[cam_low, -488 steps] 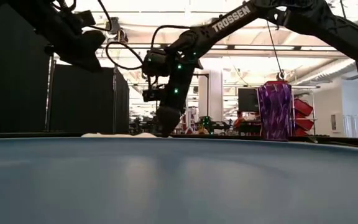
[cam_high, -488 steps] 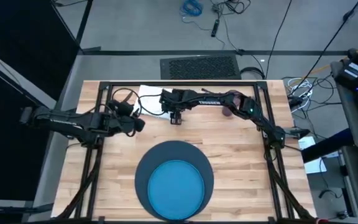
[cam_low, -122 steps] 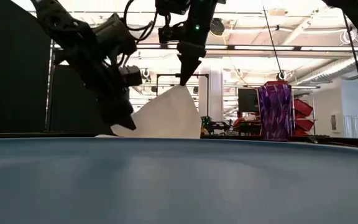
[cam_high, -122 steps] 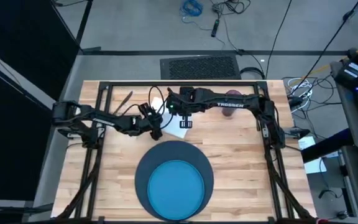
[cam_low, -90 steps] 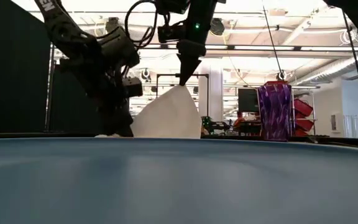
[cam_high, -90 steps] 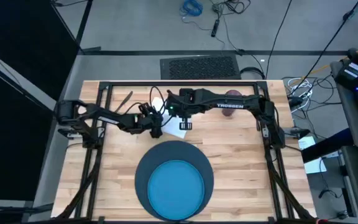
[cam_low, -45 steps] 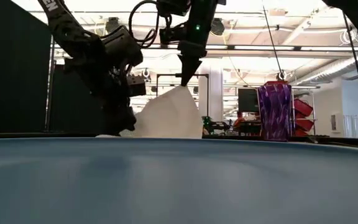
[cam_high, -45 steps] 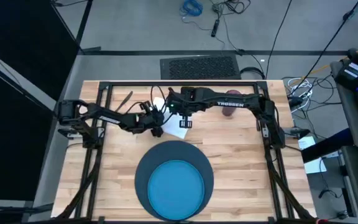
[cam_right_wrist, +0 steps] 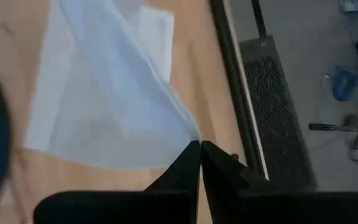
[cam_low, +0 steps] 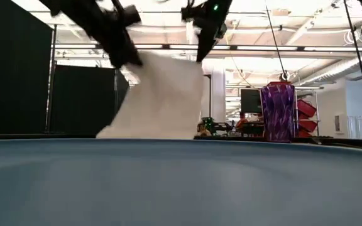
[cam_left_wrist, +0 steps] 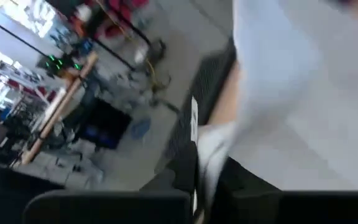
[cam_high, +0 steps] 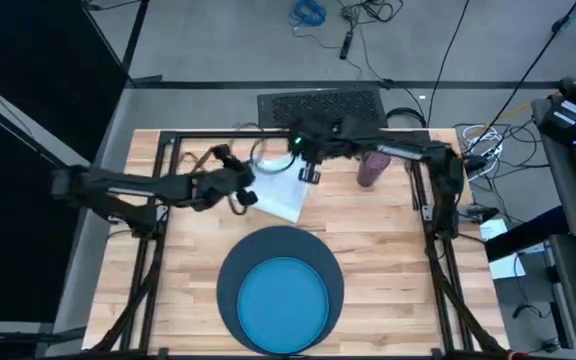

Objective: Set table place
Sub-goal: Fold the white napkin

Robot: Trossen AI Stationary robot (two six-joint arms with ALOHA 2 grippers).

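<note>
On the light wooden plank table, the large dark navy round mat lies at the near middle with the smaller bright blue plate on it. Behind the mat, toward the far edge, the white napkin hangs between the left end effector and the right end effector, each pinching a corner. The small purple cup stands right of the napkin.

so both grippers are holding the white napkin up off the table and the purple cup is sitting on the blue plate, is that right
Not quite. The purple cup stands on the bare wooden table near its far edge, away from the blue plate, as the high view shows. Both the left gripper and right gripper do hold the napkin up.
</note>
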